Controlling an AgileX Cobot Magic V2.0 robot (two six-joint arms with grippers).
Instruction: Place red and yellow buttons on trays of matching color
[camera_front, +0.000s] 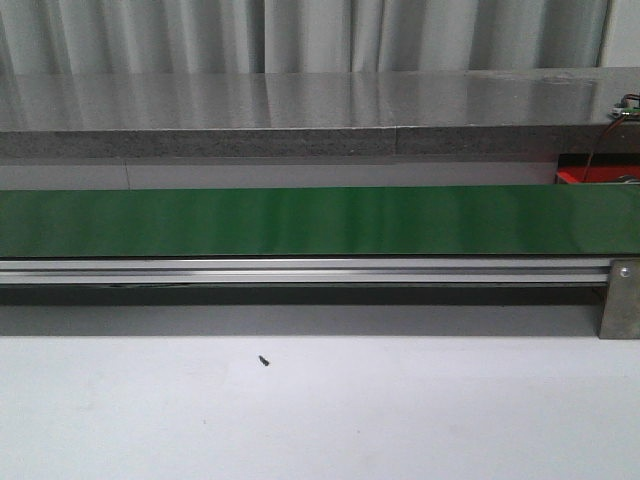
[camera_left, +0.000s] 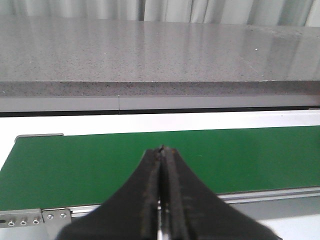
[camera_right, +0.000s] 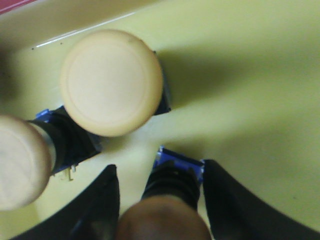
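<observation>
1. Left gripper (camera_left: 161, 200), low centre of the left wrist view: the jaws are pressed together with nothing between them. It hangs above the near edge of the green belt (camera_left: 150, 165), which looks like a waiting post, since no button shows on the belt.
2. Right gripper (camera_right: 161, 200), bottom centre of the right wrist view: the jaws stand apart either side of a button (camera_right: 165, 217) with a dark-looking cap and a blue-and-black base. Whether the pads touch it I cannot tell; it sits on the yellow tray (camera_right: 250, 75), so this looks like a set-down or release.
3. Upper left of that view, a second button (camera_right: 111, 82) with a pale cap stands on the tray, and a third (camera_right: 20, 160) is cut off at the left edge. A sliver of red shows in the top left corner.
4. Front view: the belt runs across mid frame on an aluminium rail (camera_front: 300, 270). Below lies the pale worktop (camera_front: 400, 410) with a small dark speck (camera_front: 264, 361). Above runs a grey speckled ledge (camera_front: 300, 110), with curtains (camera_front: 300, 35) behind. Something red (camera_front: 600, 174) peeps out at right; neither arm shows here.
</observation>
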